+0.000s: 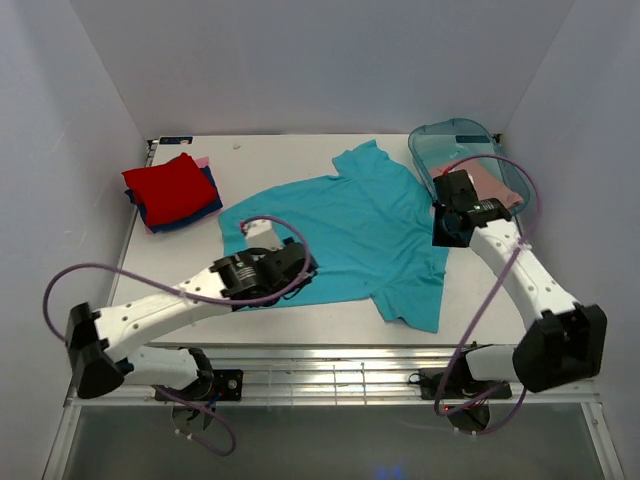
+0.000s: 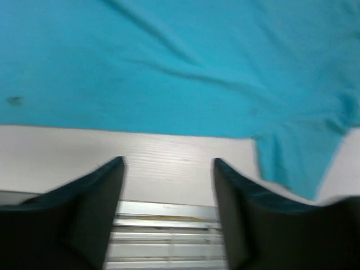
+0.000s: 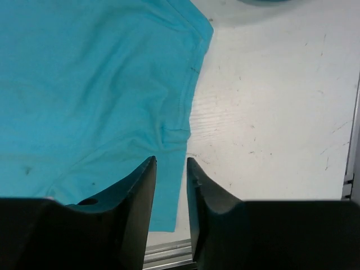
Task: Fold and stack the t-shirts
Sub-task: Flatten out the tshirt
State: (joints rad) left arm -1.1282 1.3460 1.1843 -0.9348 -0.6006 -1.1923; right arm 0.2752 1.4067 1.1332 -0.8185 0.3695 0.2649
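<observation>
The large teal t-shirt point(image 1: 350, 230) lies spread flat across the middle of the table. At the back left, a red shirt point(image 1: 168, 185) tops a folded stack with a dark blue one point(image 1: 190, 213) and a pink edge point(image 1: 203, 161) beneath. A dusty-pink shirt point(image 1: 492, 185) lies in the tub. My left gripper point(image 1: 295, 268) hovers over the teal shirt's near hem point(image 2: 129, 126), open point(image 2: 169, 166), holding nothing. My right gripper point(image 1: 442, 232) hangs above the shirt's right edge point(image 3: 180, 112), its jaws a narrow gap apart point(image 3: 171, 163) with nothing between them.
A translucent teal tub point(image 1: 455, 145) stands at the back right. A metal rail point(image 1: 330, 365) runs along the near table edge point(image 2: 163, 216). Bare white tabletop point(image 3: 270, 112) lies right of the teal shirt. White walls close in the left, back and right sides.
</observation>
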